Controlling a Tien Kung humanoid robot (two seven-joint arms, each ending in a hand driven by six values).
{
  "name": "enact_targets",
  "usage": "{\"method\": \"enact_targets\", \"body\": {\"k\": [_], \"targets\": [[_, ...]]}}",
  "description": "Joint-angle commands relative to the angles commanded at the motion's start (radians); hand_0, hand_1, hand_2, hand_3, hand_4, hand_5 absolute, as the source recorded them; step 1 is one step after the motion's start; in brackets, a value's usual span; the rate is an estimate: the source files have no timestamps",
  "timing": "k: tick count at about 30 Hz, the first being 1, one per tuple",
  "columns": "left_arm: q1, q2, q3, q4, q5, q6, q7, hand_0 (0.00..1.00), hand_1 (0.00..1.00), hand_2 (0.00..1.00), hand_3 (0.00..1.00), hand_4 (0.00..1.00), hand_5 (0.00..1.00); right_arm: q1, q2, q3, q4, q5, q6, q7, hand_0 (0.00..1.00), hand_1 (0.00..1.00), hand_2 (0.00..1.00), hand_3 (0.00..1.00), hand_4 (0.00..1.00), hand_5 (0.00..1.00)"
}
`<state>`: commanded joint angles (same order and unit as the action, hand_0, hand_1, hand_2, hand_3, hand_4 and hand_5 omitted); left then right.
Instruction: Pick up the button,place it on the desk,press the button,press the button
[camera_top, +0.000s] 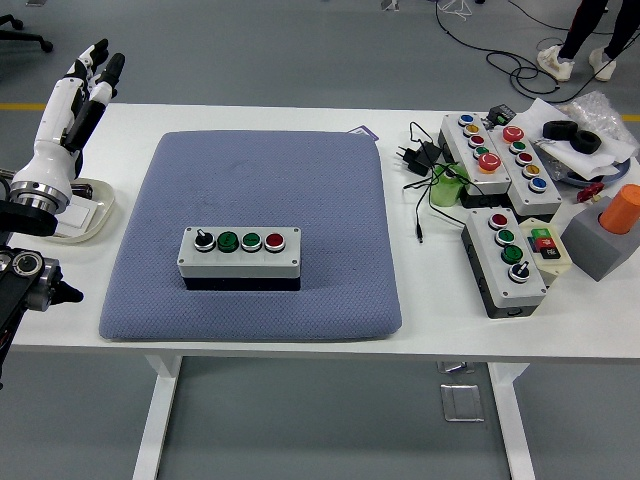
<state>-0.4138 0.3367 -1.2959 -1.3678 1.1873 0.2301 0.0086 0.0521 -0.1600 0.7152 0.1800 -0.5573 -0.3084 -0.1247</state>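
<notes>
A grey button box (240, 257) lies on the blue-grey pad (260, 180), left of the pad's middle. Its top carries a black knob, two green buttons and a red button in a row. My left hand (88, 75), white with black fingertips, is raised at the far left edge, well away from the box. Its fingers are straight and hold nothing. The right arm is outside the picture.
Several more button boxes (505, 255) lie at the right, with cables and a black plug (418, 155). A grey block with an orange cylinder (612, 235) stands at the right edge. A white dish (80, 215) sits at the left edge, under my arm.
</notes>
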Motion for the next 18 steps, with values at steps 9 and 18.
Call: {"method": "enact_targets", "body": {"k": [9, 18], "targets": [[0.035, 0.001, -0.020, 0.050, -0.270, -0.099, -0.012, 0.785, 0.875, 0.940, 0.914, 0.745, 0.998, 0.002, 0.001, 0.002, 0.000, -0.003, 0.000, -0.002, 0.631, 0.474, 0.530, 0.583, 0.264, 0.010], [0.048, -0.005, -0.026, 0.067, -0.286, -0.115, -0.017, 0.785, 0.876, 0.937, 0.911, 0.739, 0.998, 0.001, 0.001, -0.002, 0.000, 0.002, 0.000, -0.002, 0.631, 0.474, 0.530, 0.583, 0.265, 0.010]]}}
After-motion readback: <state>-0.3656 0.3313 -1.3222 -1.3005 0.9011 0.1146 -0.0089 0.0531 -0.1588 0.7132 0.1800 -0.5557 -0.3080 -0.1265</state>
